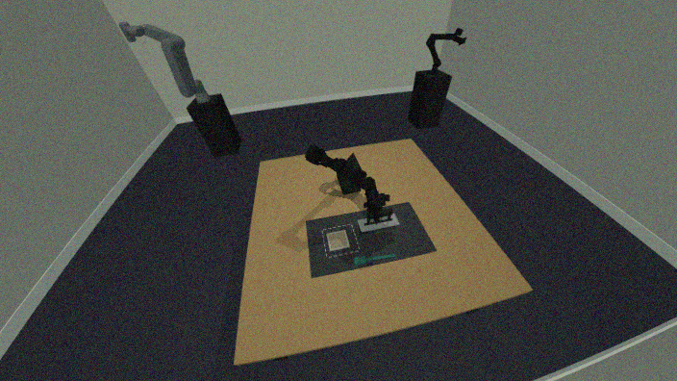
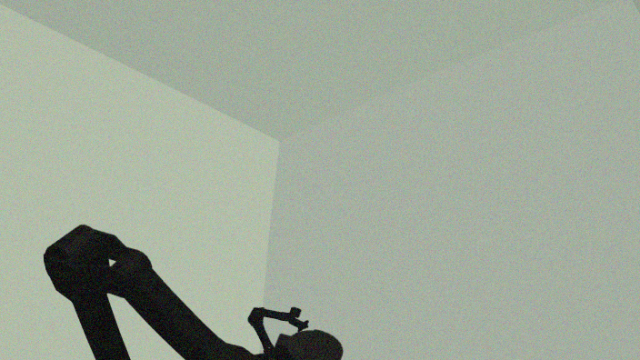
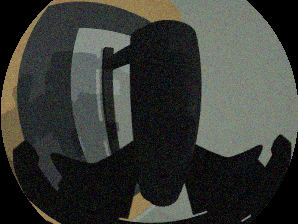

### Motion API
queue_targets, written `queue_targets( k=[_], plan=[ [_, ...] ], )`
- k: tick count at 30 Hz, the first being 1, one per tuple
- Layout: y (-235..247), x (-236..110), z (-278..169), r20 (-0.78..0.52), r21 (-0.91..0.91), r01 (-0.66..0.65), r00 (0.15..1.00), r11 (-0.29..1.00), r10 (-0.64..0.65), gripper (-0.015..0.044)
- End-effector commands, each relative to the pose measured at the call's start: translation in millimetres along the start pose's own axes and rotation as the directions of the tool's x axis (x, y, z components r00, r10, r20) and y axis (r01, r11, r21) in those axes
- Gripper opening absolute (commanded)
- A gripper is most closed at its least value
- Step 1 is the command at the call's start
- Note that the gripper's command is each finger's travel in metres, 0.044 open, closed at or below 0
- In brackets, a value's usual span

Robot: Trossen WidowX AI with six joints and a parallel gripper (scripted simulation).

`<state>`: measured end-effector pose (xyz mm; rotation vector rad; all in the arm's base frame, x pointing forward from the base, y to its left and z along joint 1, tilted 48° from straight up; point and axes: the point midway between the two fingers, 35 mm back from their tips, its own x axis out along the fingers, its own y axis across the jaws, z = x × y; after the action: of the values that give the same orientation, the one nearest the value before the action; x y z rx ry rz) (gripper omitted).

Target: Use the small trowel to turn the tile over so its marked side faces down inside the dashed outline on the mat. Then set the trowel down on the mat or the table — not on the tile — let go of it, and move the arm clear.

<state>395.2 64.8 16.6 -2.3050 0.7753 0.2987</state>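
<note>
On the orange tabletop (image 1: 385,298) lay a dark mat (image 1: 409,236). Within the mat's dashed outline (image 1: 341,241) sat a pale tile (image 1: 338,240), lying flat. A black arm (image 1: 351,175) reached down over the mat's far side, its hand (image 1: 374,218) clenched on the trowel's dark handle (image 3: 162,110). The trowel's pale blade (image 1: 379,222) rested just right of the outline, apart from the tile, long axis running left to right. A thin green strip (image 1: 375,259) lay on the mat nearer the camera. Which face of the tile was up could not be told.
</note>
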Motion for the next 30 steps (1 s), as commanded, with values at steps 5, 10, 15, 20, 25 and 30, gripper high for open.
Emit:
queue_targets(
  k=[5,10,15,20,25,30],
  plan=[
    [0,0,0,0.0,-0.001,0.0,1.0,1.0,0.0,0.0],
    [-1,7,16,0.068,-0.098,-0.011,0.998,0.995,0.018,0.0],
    [0,17,38,0.164,-0.231,-0.012,0.985,0.973,0.051,0.0],
    [3,24,62,0.263,-0.354,0.005,0.96,0.935,0.095,0.0],
    [7,29,83,0.356,-0.463,0.039,0.923,0.886,0.146,0.0],
    [13,32,104,0.446,-0.555,0.091,0.872,0.827,0.203,0.0]
  ],
)
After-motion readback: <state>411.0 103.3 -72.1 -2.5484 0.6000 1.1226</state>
